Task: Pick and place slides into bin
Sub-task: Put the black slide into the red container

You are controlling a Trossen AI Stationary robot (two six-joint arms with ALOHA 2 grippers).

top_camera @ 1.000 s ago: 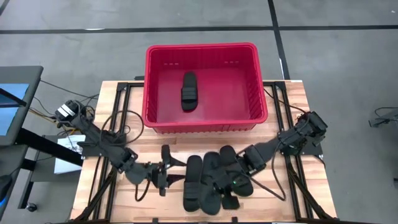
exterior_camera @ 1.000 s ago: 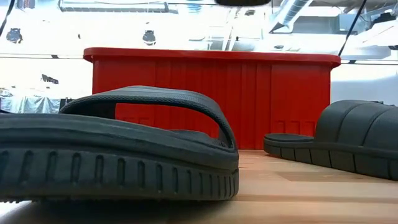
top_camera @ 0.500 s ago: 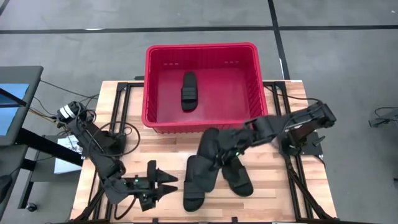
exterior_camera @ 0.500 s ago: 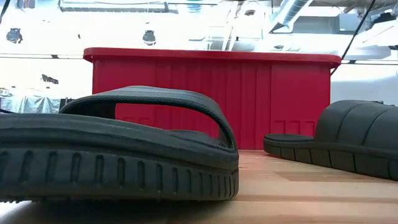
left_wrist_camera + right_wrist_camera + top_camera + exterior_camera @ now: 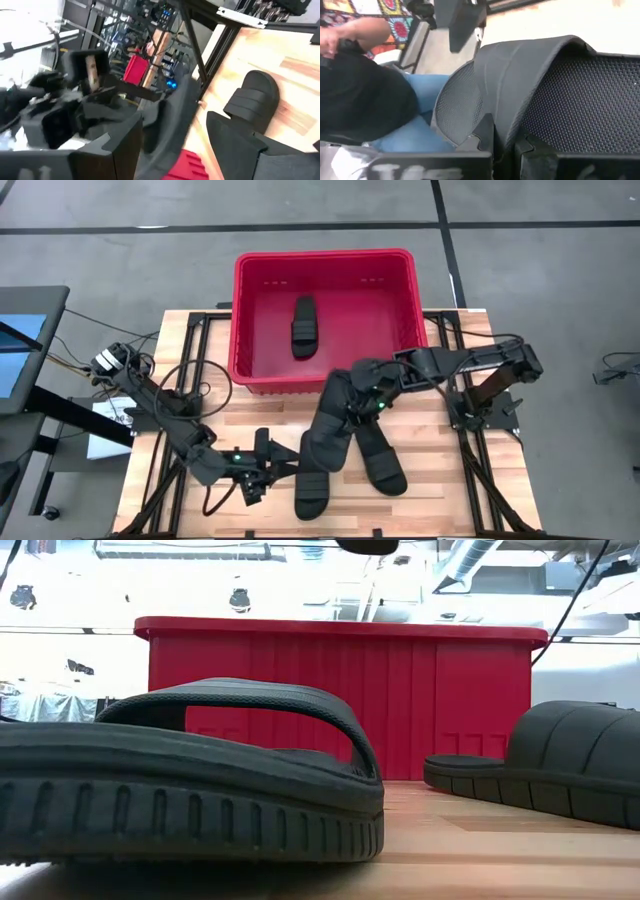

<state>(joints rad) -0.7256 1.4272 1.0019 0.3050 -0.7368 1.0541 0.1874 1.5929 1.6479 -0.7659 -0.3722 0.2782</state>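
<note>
The red bin (image 5: 240, 310) stands at the table's far middle with one black slide (image 5: 303, 327) lying on its bottom. My right gripper (image 5: 372, 398) is shut on a second slide (image 5: 328, 430), raised in front of the bin's near wall. Two more slides lie sole-down on the table: one (image 5: 382, 460) right of centre and one (image 5: 310, 495) by the near edge, which fills the low view (image 5: 190, 790). My left gripper (image 5: 285, 465) is open and empty, just left of the near slide. My right gripper pinches the slide's wide strap (image 5: 506, 117) by its edge between its two fingers (image 5: 485, 132). The fingers come from the table's right side, slanting down. The slide hangs slanted below the gripper, one end (image 5: 345, 380) up near the bin, the other (image 5: 312, 465) over the near slide.
The bin's near wall (image 5: 340, 700) rises behind the table slides. Black frame rails run along both table sides (image 5: 190, 370). A person in jeans (image 5: 395, 125) shows beyond the table in the right wrist view. Bare wood lies at the near right (image 5: 450, 490).
My right gripper has risen out of the cluster of slides and gone toward the bin, carrying one slide, which now hangs slanted above the table. The other two slides stay put. My left gripper has drawn back toward the near edge, then returned a little toward the slides.
</note>
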